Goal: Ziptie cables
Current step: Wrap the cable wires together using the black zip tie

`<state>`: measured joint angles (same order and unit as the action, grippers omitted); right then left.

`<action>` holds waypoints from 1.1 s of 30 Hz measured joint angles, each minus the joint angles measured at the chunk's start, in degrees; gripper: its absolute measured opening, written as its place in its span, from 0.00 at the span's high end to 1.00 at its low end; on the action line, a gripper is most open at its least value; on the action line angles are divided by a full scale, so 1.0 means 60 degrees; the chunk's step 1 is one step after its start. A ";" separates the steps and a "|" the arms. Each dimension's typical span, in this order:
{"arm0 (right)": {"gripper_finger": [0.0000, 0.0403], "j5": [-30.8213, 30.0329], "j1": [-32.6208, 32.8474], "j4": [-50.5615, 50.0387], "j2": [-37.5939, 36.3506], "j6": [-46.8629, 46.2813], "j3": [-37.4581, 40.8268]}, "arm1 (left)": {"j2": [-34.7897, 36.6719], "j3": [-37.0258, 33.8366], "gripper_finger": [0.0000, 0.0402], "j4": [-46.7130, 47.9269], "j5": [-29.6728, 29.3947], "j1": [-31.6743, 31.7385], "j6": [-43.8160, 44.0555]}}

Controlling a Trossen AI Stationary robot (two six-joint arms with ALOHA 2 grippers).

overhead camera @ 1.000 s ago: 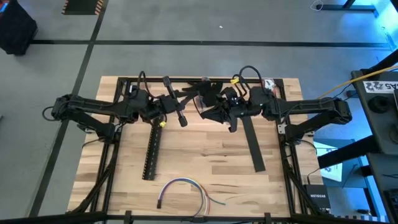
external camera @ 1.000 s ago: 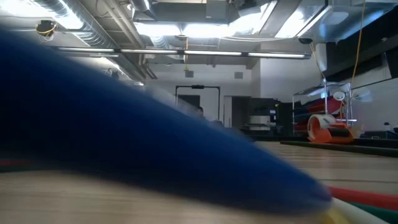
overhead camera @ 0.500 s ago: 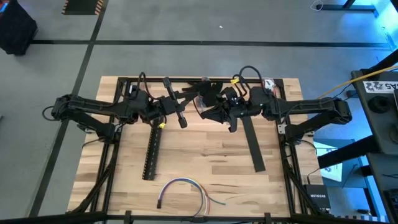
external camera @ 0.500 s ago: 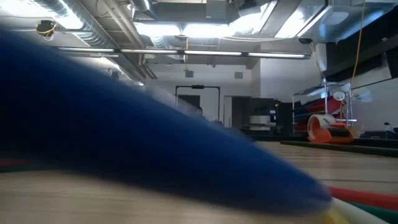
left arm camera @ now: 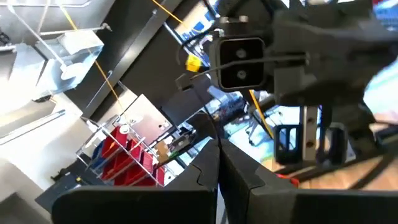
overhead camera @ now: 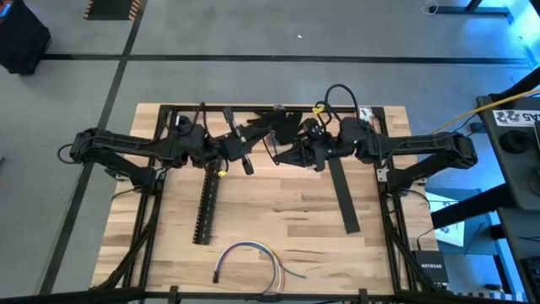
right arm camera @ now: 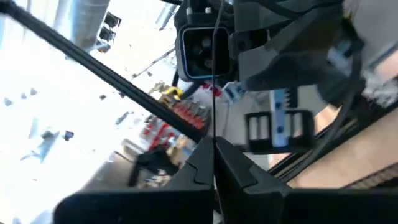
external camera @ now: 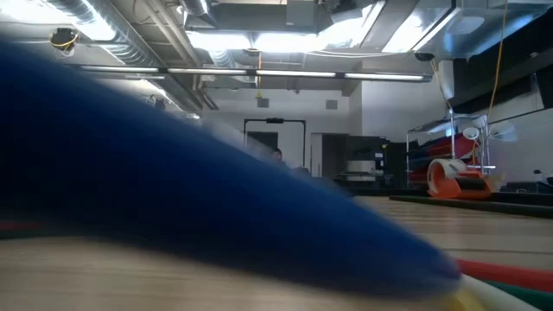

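Thin looped cables (overhead camera: 249, 257) lie on the wooden table (overhead camera: 278, 211); left gripper (overhead camera: 257, 133) and right gripper (overhead camera: 280, 156), both pressed together, face each other.

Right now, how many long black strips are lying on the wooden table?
2. The slotted channel lies on the left side, below the left gripper. The plain black strip lies on the right, below the right gripper.

A light butcher-block wooden table (overhead camera: 278, 211) carries a long black slotted plastic channel (overhead camera: 205, 208). A flat black plastic strip (overhead camera: 342, 196) lies well apart from the channel, on the right arm's side. A curled bundle of white, blue-purple and dark wires (overhead camera: 251, 260) lies near the channel's near end.
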<state>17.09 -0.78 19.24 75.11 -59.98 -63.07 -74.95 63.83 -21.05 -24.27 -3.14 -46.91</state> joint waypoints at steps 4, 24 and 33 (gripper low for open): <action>1.00 0.0002 0.0000 -0.0336 -0.0007 -0.1284 0.0000 | -0.0075 0.0000 1.00 0.0161 -0.0274 0.0000 -0.0674; 1.00 0.0380 -0.0339 -0.1211 -0.0168 -0.2334 0.0007 | -0.0078 -0.0117 1.00 0.0637 -0.1005 -0.0163 -0.0965; 1.00 0.0757 -0.0120 -0.1577 -0.0367 0.2120 0.0007 | -0.0071 -0.0120 1.00 0.0050 -0.1327 -0.0029 0.2345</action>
<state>21.63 -1.50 9.78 72.91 -47.26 -63.03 -75.38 63.11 -20.75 -32.24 -3.31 -32.85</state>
